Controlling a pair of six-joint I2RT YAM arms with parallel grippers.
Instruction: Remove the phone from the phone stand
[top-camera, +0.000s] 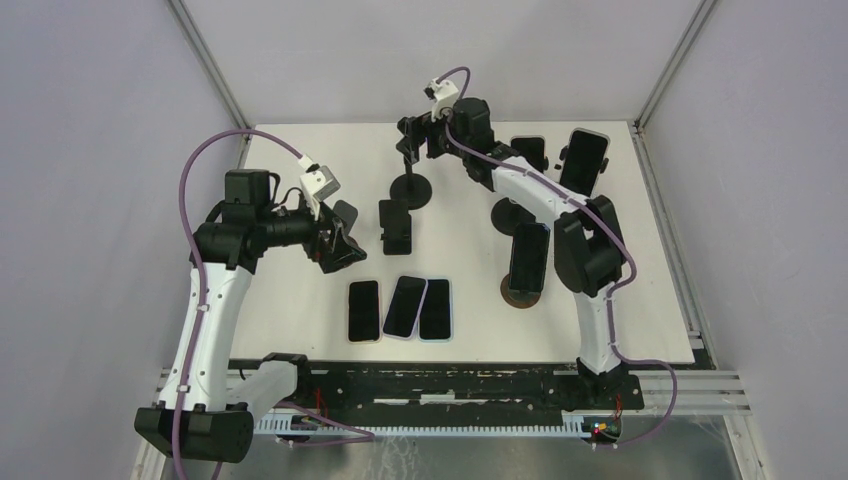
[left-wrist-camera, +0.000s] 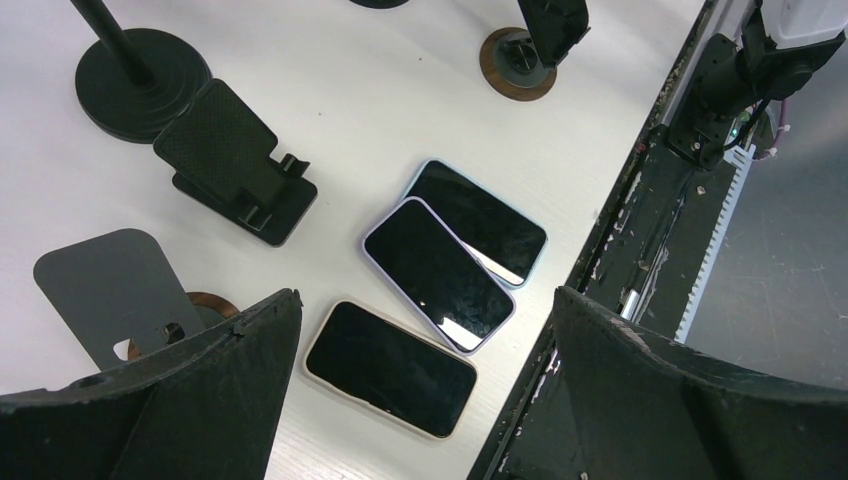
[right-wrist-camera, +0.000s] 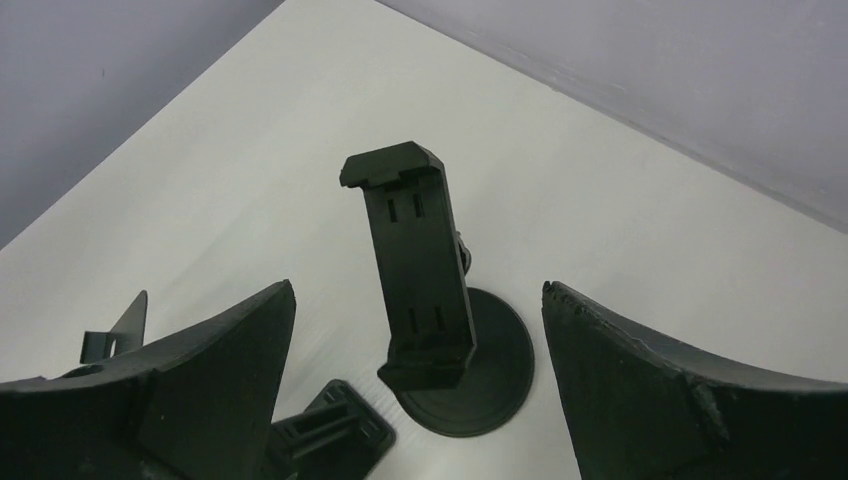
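The right claw hangs at the far middle of the table, released, with nothing between its fingers. It faces an empty clamp stand that rises upright from a round black base. Just near of that base sits a small folding stand, also empty.

The left claw hovers at the left of the table, spread wide and holding nothing. A grey plate stand is just beside it.

Three flat phones lie screen up in a row at the near middle. The middle one overlaps the right one.

One upright phone sits in the brown-based stand at the near right, under the right arm's elbow. A tilted phone leans in a holder at the far right corner, well apart from both claws.
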